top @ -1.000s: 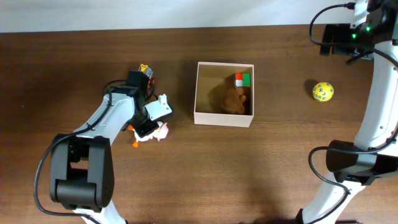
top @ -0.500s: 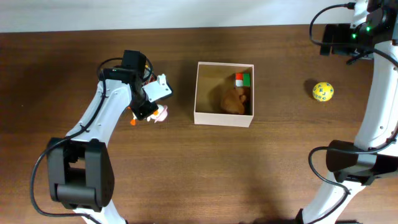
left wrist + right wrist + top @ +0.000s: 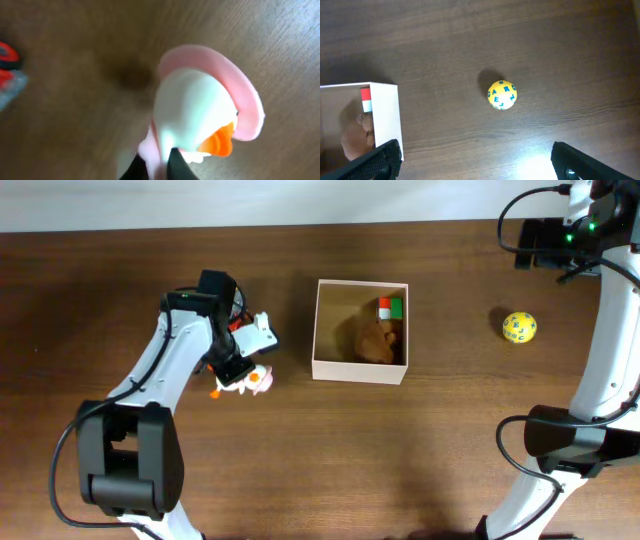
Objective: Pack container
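The container (image 3: 361,372) is a white square box with brown inner walls at the table's middle. It holds a brown plush toy (image 3: 376,340) and a red-green-white cube (image 3: 390,307); in the right wrist view its corner (image 3: 385,115) shows at the left. My left gripper (image 3: 240,372) is shut on a white and pink duck toy (image 3: 256,381) with an orange beak, left of the container; close up the duck (image 3: 195,110) sits between the dark fingertips (image 3: 181,167). A yellow ball (image 3: 519,327) with blue letters lies right of the container, also in the right wrist view (image 3: 502,94). My right gripper (image 3: 475,160) is open, high above it.
A small red and orange object (image 3: 234,292) lies behind the left arm and shows at the left edge of the left wrist view (image 3: 9,65). The table's back edge meets a white wall (image 3: 250,200). The right arm's base (image 3: 565,440) stands at the right front.
My left gripper, still holding the duck, swung back toward the far side and then came forward and slightly right again. The right arm, ball and container have not moved.
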